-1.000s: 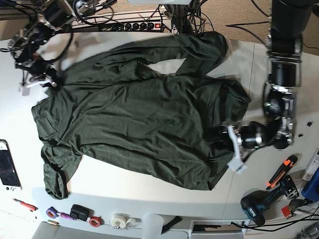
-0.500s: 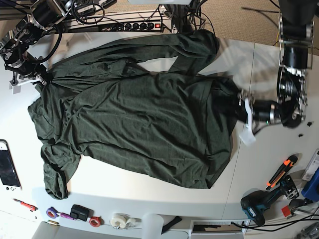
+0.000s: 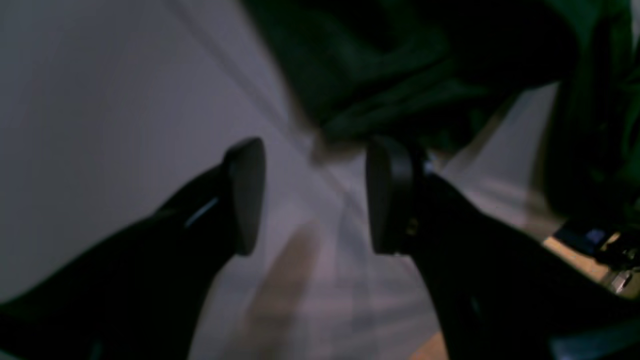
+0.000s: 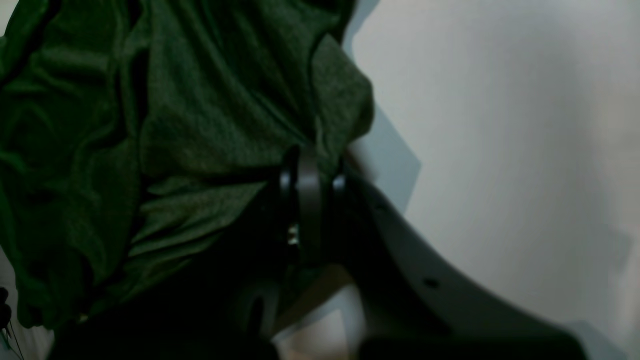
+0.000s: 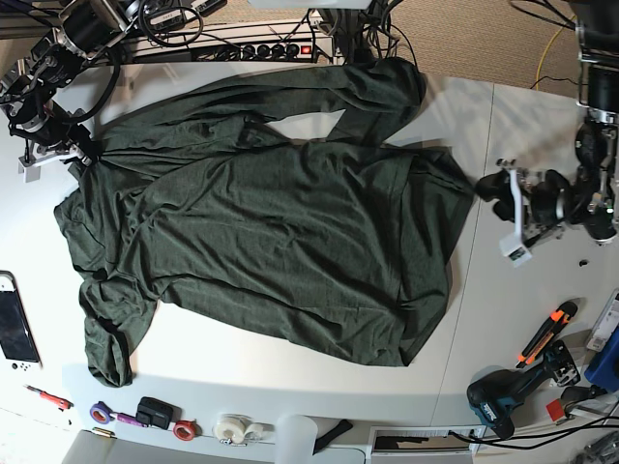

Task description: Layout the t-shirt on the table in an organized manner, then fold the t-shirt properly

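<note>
1. Lying spread and wrinkled on the table (image 5: 503,126), the t-shirt (image 5: 261,222) covers most of its middle.
2. Right gripper (image 4: 310,165) jaws clamped on the t-shirt's edge, at the base view's left.
3. Left gripper (image 3: 312,195) jaws apart, empty, just beside the t-shirt's other edge.

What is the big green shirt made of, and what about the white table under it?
The dark green heathered t-shirt looks like soft knit cloth, maybe cotton: it wrinkles and drapes, and the right wrist view shows a speckled weave. The wide white table looks smooth and hard, perhaps laminate or painted board, with a slight sheen and a thin seam. Its exact material can't be told.
</note>
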`<state>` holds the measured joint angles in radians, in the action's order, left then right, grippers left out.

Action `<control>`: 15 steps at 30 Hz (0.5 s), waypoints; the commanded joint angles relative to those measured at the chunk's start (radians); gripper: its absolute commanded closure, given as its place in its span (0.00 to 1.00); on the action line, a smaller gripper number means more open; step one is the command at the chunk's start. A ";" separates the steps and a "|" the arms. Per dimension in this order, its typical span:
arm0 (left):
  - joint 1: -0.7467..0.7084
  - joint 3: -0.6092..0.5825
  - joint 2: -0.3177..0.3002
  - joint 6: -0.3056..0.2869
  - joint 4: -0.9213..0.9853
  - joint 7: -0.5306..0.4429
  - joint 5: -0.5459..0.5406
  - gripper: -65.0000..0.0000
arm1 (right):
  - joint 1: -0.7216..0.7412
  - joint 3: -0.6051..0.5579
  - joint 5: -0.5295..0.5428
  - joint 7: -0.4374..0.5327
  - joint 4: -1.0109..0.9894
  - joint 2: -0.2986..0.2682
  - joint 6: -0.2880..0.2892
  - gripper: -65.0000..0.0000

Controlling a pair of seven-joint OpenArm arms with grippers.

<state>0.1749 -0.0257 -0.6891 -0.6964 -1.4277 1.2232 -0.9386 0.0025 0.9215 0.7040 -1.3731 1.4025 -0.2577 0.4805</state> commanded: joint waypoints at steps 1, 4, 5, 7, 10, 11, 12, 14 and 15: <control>0.018 0.008 -0.028 -0.002 -0.014 -0.014 -0.026 0.54 | 0.008 0.002 0.006 0.000 0.011 -0.023 0.010 1.00; 0.016 0.008 -0.034 -0.002 -0.017 -0.021 -0.024 0.54 | 0.008 0.002 0.006 0.000 0.011 -0.023 0.021 1.00; 0.011 0.007 -0.034 -0.002 -0.024 -0.034 -0.011 0.54 | 0.008 0.002 0.006 0.000 0.011 -0.023 0.021 1.00; -0.005 -0.001 -0.034 -0.002 -0.056 -0.092 0.047 0.54 | 0.008 0.002 0.006 0.000 0.011 -0.023 0.021 1.00; -0.039 -0.020 -0.031 -0.002 -0.114 -0.157 0.129 0.54 | 0.008 0.002 0.008 -0.001 0.011 -0.023 0.021 1.00; -0.046 -0.023 -0.029 -0.002 -0.122 -0.159 0.126 0.54 | 0.008 0.002 0.010 0.000 0.011 -0.023 0.021 1.00; -0.050 -0.024 -0.026 -0.002 -0.122 -0.158 0.124 0.54 | 0.008 0.002 0.010 -0.001 0.011 -0.023 0.021 1.00; -0.060 -0.024 -0.025 -0.002 -0.122 -0.163 0.124 0.54 | 0.008 0.002 0.010 -0.003 0.011 -0.023 0.021 1.00; -0.064 -0.024 -0.025 -0.002 -0.121 -0.167 0.124 0.54 | 0.008 0.002 0.010 -0.003 0.011 -0.023 0.021 1.00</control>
<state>0.0948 -0.0589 -0.6941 -0.6968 -1.5375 1.0748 -0.8043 0.0025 0.9218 0.7055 -1.3766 1.4025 -0.2581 0.4961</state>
